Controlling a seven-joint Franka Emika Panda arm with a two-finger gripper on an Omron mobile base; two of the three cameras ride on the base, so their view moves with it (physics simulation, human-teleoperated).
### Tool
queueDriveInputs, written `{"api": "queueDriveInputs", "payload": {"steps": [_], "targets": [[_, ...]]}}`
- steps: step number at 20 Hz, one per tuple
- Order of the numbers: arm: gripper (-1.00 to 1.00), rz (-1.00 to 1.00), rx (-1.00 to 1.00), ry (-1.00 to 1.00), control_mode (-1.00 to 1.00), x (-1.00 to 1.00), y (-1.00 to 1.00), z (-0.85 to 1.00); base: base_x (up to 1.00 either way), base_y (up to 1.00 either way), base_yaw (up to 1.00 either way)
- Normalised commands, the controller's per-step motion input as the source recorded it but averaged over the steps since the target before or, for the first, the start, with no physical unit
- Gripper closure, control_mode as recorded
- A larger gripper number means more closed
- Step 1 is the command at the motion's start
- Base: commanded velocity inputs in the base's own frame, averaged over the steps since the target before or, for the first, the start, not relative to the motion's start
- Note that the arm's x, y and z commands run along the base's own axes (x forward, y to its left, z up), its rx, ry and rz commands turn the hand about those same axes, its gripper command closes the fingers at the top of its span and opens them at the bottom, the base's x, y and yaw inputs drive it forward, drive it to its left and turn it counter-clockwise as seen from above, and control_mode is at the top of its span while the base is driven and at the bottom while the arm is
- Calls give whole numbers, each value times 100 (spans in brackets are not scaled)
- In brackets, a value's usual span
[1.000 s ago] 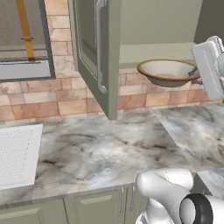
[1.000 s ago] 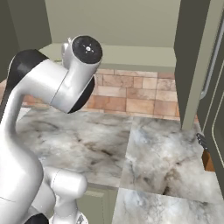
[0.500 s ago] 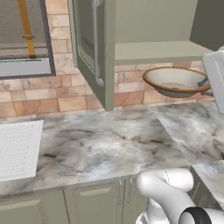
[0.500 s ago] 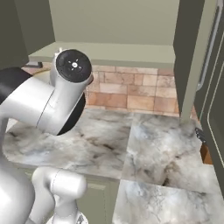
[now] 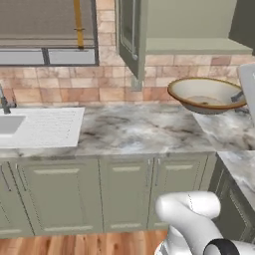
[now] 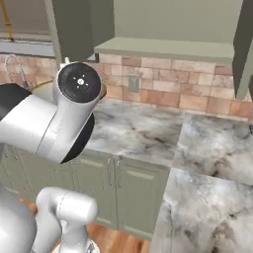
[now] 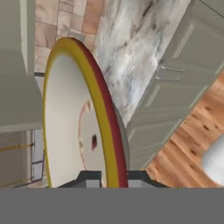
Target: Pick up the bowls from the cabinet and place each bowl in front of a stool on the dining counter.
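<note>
A cream bowl (image 5: 206, 94) with a brownish rim hangs above the marble counter, below the cabinet's pale shelf (image 5: 199, 46). My gripper (image 5: 239, 96) comes in from the right edge and is shut on the bowl's right rim. In the hand view the bowl (image 7: 70, 118) stands on edge, and its yellow and red rim runs down between the fingertips of my gripper (image 7: 111, 177). The sage-green cabinet door (image 5: 130, 35) stands open to the left of the shelf, which also shows from the right (image 6: 168, 49). The stools and the dining counter are out of view.
A marble counter (image 5: 139, 132) runs along the brick wall, with a sink (image 5: 10, 124) and faucet (image 5: 5, 102) at the left. Green base cabinets (image 5: 124, 194) stand beneath it above a wood floor (image 5: 74, 244). The counter turns a corner at the right (image 6: 212, 197).
The whole picture has shifted: the base has backed away from the counter, so base cabinets and floor now show. The held bowl sits lower, below the shelf.
</note>
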Motion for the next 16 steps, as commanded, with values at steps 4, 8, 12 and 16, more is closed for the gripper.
{"api": "queueDriveInputs", "payload": {"steps": [4,8,12,16], "targets": [[100,0,0,0,100,0,0,0,-23,73,92],[100,0,0,0,100,0,0,0,-15,66,94],[100,0,0,0,100,0,0,0,0,78,82],[100,0,0,0,100,0,0,0,40,51,76]]}}
